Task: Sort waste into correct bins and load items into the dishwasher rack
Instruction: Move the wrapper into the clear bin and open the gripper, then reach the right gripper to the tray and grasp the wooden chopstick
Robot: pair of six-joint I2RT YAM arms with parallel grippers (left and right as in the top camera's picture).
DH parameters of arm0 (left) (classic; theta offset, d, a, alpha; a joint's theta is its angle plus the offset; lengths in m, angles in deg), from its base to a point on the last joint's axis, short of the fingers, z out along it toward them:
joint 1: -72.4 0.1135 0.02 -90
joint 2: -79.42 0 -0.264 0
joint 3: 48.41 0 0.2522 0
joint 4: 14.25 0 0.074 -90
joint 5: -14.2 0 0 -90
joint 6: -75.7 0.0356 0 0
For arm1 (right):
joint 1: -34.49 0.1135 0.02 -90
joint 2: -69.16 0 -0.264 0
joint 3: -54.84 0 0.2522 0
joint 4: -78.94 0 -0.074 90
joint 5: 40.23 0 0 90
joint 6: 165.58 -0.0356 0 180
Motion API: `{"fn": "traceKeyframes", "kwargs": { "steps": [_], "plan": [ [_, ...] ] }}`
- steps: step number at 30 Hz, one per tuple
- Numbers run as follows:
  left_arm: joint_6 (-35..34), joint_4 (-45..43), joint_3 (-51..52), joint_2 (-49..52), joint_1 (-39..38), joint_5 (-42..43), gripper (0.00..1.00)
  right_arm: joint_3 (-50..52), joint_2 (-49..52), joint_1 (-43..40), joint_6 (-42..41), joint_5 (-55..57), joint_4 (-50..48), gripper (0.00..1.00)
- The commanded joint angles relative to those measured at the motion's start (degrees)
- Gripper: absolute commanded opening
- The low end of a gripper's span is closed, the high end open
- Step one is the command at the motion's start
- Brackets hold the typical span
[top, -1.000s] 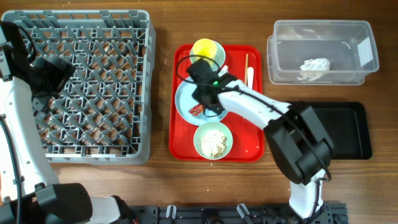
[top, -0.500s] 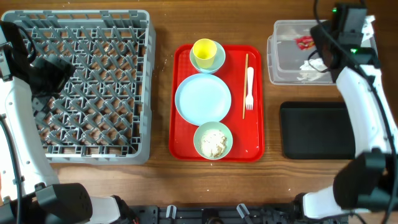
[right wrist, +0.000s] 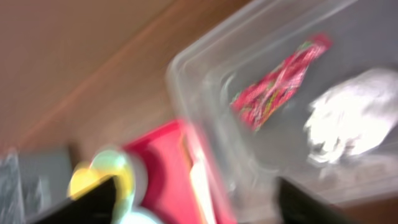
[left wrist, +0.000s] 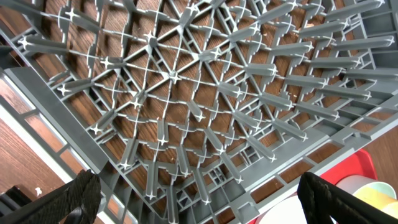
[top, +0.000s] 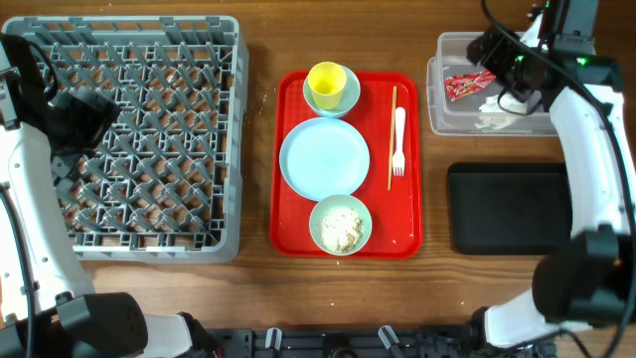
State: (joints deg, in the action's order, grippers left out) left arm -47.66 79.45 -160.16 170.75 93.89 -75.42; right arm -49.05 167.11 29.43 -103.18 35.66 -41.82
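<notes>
The red wrapper [top: 467, 85] lies loose in the clear tub [top: 435, 104], next to the white scrap [top: 487, 121]. My right gripper [top: 497, 62] hovers over the tub, open and holding nothing. In the blurred right wrist view the wrapper [right wrist: 280, 81] and the scrap [right wrist: 354, 124] lie beyond my gripper [right wrist: 199, 205]. On the red tray [top: 402, 231] are the blue plate [top: 324, 159], a bowl of beige crumbs [top: 340, 227], a yellow cup [top: 326, 82] inside a second bowl [top: 350, 97], and the wooden stick [top: 392, 129]. My left gripper [left wrist: 199, 202] hangs open over the grey rack [top: 139, 139].
A white fork [top: 398, 139] lies beside the stick on the red tray. The black tray [top: 507, 209] sits below the clear tub at the right. Bare wood shows between the rack and the red tray.
My right gripper carried the red wrapper from the plate across to the clear tub and opened; the wrapper now lies in the tub. The left arm has not moved.
</notes>
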Motion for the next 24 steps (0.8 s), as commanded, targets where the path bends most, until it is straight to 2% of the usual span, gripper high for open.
{"fn": "traceKeyframes", "kwargs": {
  "steps": [1,3,4,5,9,10,12,16,17,24],
  "plan": [
    [-0.52,0.04,-0.26,-0.42,0.15,0.22,1.00,-1.36,-4.07,8.41,8.09,-3.76,7.45,0.52],
    [-0.52,0.04,-0.26,-0.42,0.15,0.22,1.00,-0.44,-3.39,14.01,7.48,2.82,10.29,0.59],
    [-0.50,0.04,-0.26,-0.42,0.15,0.22,1.00,0.61,-2.99,15.91,6.32,5.51,10.10,0.79],
    [-0.52,0.04,-0.26,-0.42,0.15,0.22,1.00,1.88,-2.51,17.81,4.70,8.11,9.44,0.93],
    [-0.52,0.04,-0.26,-0.42,0.15,0.22,1.00,8.63,1.33,23.98,-1.75,17.31,4.50,0.80],
    [-0.52,0.04,-0.26,-0.42,0.15,0.22,1.00,9.70,2.32,24.44,-3.06,18.18,3.37,0.74],
    [-0.52,0.04,-0.26,-0.42,0.15,0.22,1.00,10.69,6.34,25.00,-2.51,18.18,0.26,0.51],
    [-0.52,0.04,-0.26,-0.42,0.15,0.22,1.00,10.69,13.05,24.98,-2.40,19.26,-3.19,0.30],
    [-0.50,0.04,-0.26,-0.42,0.15,0.22,1.00,10.69,14.62,24.98,-2.36,19.28,-3.78,0.26],
    [-0.52,0.04,-0.26,-0.42,0.15,0.22,1.00,10.69,19.93,24.98,-2.34,22.75,-5.92,0.29]
  ]
}}
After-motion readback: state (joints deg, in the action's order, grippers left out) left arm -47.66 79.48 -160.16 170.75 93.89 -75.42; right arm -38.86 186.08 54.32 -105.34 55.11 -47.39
